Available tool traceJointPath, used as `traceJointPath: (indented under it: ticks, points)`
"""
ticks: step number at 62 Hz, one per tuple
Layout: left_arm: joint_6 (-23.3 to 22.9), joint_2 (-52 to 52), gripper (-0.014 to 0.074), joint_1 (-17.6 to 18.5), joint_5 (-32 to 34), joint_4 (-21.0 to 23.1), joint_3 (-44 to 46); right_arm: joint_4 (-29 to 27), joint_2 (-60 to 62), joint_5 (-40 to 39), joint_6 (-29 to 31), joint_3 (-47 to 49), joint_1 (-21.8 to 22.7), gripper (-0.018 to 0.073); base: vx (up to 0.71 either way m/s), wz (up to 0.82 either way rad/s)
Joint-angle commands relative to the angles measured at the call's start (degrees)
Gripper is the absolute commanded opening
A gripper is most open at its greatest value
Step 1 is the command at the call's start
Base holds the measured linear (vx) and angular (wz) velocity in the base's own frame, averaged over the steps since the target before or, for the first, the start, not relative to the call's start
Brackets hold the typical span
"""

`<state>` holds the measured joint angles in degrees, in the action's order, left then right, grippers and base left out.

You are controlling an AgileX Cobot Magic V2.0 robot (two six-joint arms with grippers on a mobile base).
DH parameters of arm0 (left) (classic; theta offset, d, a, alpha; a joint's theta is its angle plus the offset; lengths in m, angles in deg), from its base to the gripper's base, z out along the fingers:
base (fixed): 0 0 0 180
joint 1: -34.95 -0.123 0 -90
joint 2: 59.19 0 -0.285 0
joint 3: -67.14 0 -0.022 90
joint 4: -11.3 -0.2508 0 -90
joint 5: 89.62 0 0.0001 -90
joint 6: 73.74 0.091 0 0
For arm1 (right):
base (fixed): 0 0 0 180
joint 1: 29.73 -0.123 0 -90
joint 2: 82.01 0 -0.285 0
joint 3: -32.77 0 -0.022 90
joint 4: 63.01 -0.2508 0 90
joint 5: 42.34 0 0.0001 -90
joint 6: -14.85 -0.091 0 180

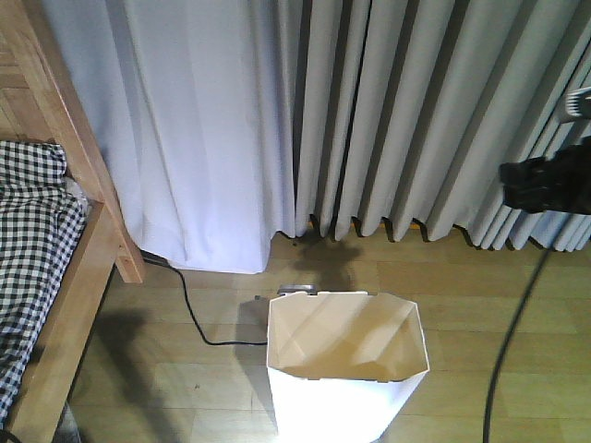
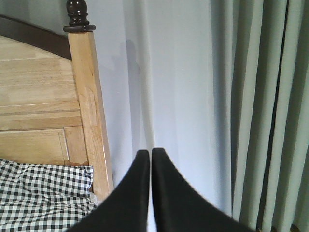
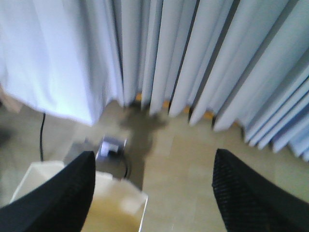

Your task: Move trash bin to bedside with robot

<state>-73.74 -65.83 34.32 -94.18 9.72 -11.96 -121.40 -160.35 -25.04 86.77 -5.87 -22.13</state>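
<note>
The white faceted trash bin [image 1: 346,369] stands upright on the wooden floor at the bottom centre, its cream inside empty. The bedside [image 1: 69,305], a light wooden frame with checked bedding [image 1: 28,240], is to its left, a floor gap apart. In the left wrist view the bed post [image 2: 89,111] and checked bedding [image 2: 43,193] are on the left. My left gripper [image 2: 150,153] is shut and empty, facing the curtain. My right gripper [image 3: 154,154] is open and empty above the floor; it is well to the right of the bin. The right arm's black head [image 1: 545,183] shows at the right edge.
Grey and white curtains [image 1: 369,111] hang to the floor behind the bin. A small metal floor box [image 1: 297,289] sits just behind the bin, also in the right wrist view [image 3: 112,145]. A black cable [image 1: 194,323] runs across the floor left of the bin.
</note>
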Motion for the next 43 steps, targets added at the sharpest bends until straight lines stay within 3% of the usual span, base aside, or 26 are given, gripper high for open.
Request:
traceJointPath:
  ticks: [1,20,28,35,43]
  points:
    - [-0.8,0.4,-0.0006,0.4,4.2,0.5,-0.7,-0.4,9.0,-1.3,-0.4,-1.8,0.1,0.0494,0.00,0.00]
    - [-0.8,0.4,-0.0006,0.4,4.2,0.5,-0.7,-0.9,28.3,-6.1,-4.2,-14.6,0.1,0.0494,0.00,0.00]
    - [-0.8,0.4,-0.0006,0.4,4.2,0.5,-0.7,-1.4,34.7,-10.8,-4.3,-17.5,-3.5,0.0494,0.00,0.00]
    - [-0.8,0.4,-0.0006,0.4,4.2,0.5,-0.7,-1.0,42.1,-9.0,-4.2,-17.6,-6.1,0.0494,0.00,0.00]
    - [-0.8,0.4,-0.0006,0.4,4.2,0.5,-0.7,-1.0,49.7,-6.7,-4.4,-17.6,-6.1,0.0494,0.00,0.00]
